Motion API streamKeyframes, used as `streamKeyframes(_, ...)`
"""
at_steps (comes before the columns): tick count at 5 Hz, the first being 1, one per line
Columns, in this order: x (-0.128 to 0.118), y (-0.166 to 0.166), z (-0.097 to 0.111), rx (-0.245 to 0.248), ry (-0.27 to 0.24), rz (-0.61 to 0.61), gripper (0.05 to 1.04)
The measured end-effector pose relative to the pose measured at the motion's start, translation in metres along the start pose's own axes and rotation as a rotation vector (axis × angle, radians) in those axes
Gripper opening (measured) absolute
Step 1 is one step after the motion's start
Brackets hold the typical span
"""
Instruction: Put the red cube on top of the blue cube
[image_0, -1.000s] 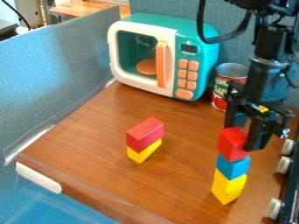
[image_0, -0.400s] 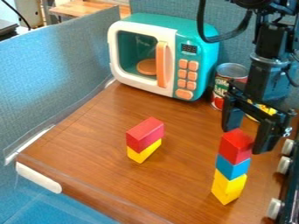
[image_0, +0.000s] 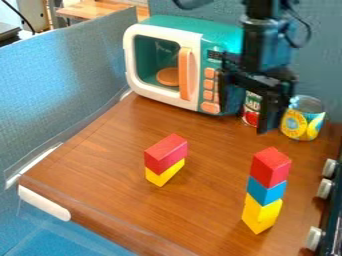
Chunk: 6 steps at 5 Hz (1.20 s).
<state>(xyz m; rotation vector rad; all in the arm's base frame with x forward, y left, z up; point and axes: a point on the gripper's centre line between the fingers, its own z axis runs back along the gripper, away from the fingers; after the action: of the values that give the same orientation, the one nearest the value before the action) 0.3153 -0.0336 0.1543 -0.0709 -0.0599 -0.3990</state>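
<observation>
My gripper (image_0: 244, 119) hangs open in front of the toy microwave's right side, above and behind the block tower, with no block between its fingers. The red cube (image_0: 270, 167) rests on the blue cube (image_0: 266, 191), slightly turned relative to it. Beneath the blue cube stand yellow blocks (image_0: 260, 215), forming an upright tower at the right of the table.
A second stack, a dark red block (image_0: 165, 154) on a yellow block (image_0: 165, 173), stands mid-table. Behind are a teal toy microwave (image_0: 163, 65), a tomato can (image_0: 252, 108) and a yellow-labelled can (image_0: 303, 119). White knobs (image_0: 324, 189) line the right edge.
The gripper first opened around the red cube, then rose away up and to the left. The red cube has stayed on the blue cube. The yellow-labelled can has come into clear view.
</observation>
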Motion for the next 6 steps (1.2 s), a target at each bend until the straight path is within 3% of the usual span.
streamKeyframes(2, -0.003, 0.015, -0.009, 0.025, 0.028, 0.039, 1.001)
streamKeyframes(4, -0.015, 0.042, -0.022, 0.047, 0.022, 0.119, 1.001)
streamKeyframes(5, -0.019, 0.049, -0.04, 0.044, 0.056, 0.131, 1.001)
streamKeyframes(6, -0.019, 0.051, -0.05, 0.06, 0.054, 0.133, 1.001)
